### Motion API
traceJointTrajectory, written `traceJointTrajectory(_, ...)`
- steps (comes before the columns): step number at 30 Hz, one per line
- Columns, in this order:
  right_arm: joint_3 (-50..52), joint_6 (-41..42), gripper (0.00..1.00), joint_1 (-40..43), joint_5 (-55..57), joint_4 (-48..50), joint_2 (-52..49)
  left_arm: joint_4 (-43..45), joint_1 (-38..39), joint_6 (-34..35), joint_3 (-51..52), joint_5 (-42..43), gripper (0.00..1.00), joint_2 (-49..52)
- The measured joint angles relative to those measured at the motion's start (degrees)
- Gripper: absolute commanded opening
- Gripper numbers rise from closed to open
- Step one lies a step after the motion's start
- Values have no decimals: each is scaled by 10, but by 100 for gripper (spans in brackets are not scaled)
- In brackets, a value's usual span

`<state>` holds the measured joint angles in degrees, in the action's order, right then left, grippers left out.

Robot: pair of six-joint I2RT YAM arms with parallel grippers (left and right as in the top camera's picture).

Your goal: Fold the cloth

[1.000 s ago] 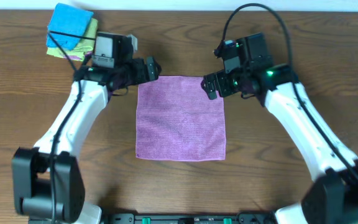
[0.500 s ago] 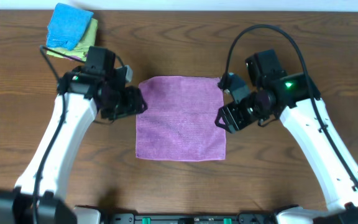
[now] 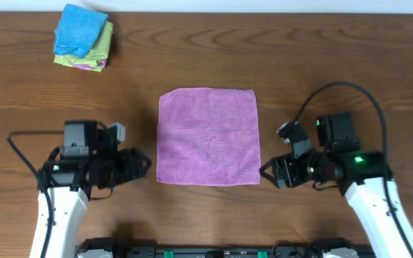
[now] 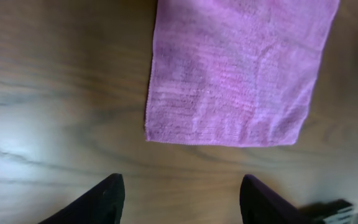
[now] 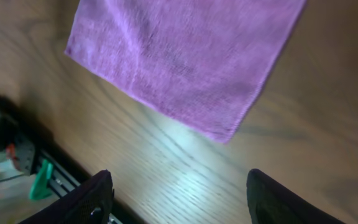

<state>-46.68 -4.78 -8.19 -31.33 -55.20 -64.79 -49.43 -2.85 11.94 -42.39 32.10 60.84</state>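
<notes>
both your arms have pulled back since a second ago. the left gripper (image 3: 140, 165) was at the far left corner of the cloth (image 3: 207, 136) and the right gripper (image 3: 269, 174) at the far right one. now each sits just off a near corner, left beside the near left, right beside the near right. the cloth has not shifted: it lies flat and unfolded, a purple square in the middle of the table (image 3: 335, 64).

in the left wrist view your fingers (image 4: 101, 199) stand spread with nothing between them. the cloth's edge lies ahead of them, apart, with bare wood in between. the right wrist view shows the same: jaws parted and empty, one cloth corner ahead of the gap, not touching.

a stack (image 3: 82, 37) of folded cloths, blue on top, sits at the far left, well apart.
</notes>
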Motion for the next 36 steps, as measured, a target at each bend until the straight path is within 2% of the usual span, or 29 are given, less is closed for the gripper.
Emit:
traceJointTrajectory(6,89,33,67,0,-43,69,-48,63,-17,0,86,55,60,30)
traceJointTrajectory(14,137,48,66,1,-61,111,-107,106,-17,0,103,72,59,108)
traceJointTrajectory(29,153,83,61,1,-52,215,-181,190,-17,-2,110,74,59,201)
traceJointTrajectory(36,147,103,57,1,-97,258,-225,229,-17,3,110,85,57,229)
